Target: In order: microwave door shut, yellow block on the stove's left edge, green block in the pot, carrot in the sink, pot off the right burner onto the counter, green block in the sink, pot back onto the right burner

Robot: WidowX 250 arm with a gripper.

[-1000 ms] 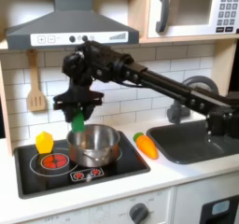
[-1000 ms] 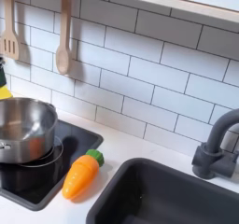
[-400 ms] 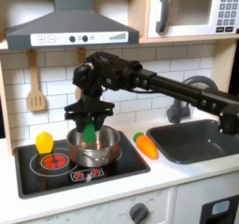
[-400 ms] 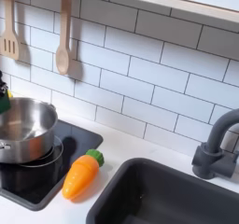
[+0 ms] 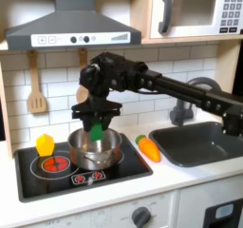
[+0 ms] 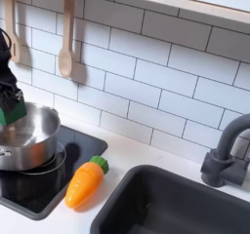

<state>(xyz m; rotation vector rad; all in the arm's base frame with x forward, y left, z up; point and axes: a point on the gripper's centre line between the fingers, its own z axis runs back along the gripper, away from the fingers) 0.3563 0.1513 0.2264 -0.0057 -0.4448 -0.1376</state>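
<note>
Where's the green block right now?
The green block is in the gripper, just above the pot on the stove's right burner, centre-left in the first exterior view; the carrot lies on the pot's right.

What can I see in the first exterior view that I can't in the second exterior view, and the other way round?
The first exterior view brings the microwave with its door shut, the hood, the yellow block on the stove's left edge, and the long black arm. The second exterior view brings a wooden spoon hanging on the tiles. Both exterior views share the pot, the carrot beside the sink, and the gripper holding the green block over the pot.
</note>
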